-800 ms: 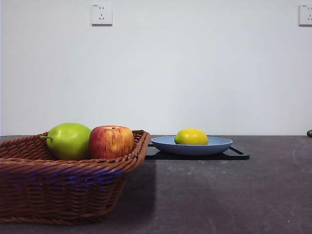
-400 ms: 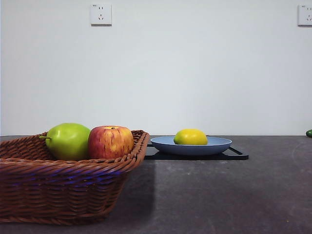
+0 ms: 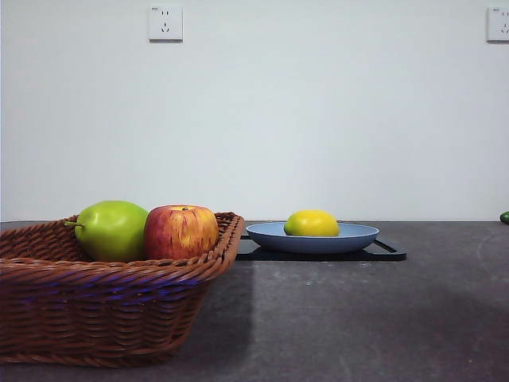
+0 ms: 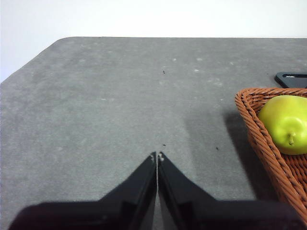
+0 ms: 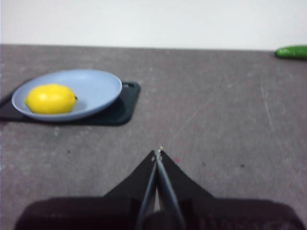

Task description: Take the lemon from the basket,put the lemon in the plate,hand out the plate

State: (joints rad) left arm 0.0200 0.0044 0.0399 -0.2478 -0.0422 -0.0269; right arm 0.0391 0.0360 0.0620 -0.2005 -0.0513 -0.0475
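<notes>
Across the last second of front views nothing on the desk has shifted; the slight offsets between frames look like camera jitter, though that cannot be confirmed. The lemon rests in the plate, just right of the frame's centre, and the plate sits on a black tray. Judged from this layout, the first two steps are complete and only the hand-out of the plate remains.

The basket fills the lower left of the front frame and holds a green pear and a red apple, which appear to touch.

Only the right arm is moving. The left claw is clenched and empty, hovering over bare desk with the basket rim at the right edge of its view. The right claw is likewise clenched and empty, with the plate and lemon at the left of its frame and well apart from it. The hand-out step probably falls to the right arm, which faces the plate.

The desk surface is dark grey, matte and lightly speckled. A green object, too small to identify, lies at the upper right of the right wrist view. The wall behind is plain white and carries two power sockets.
</notes>
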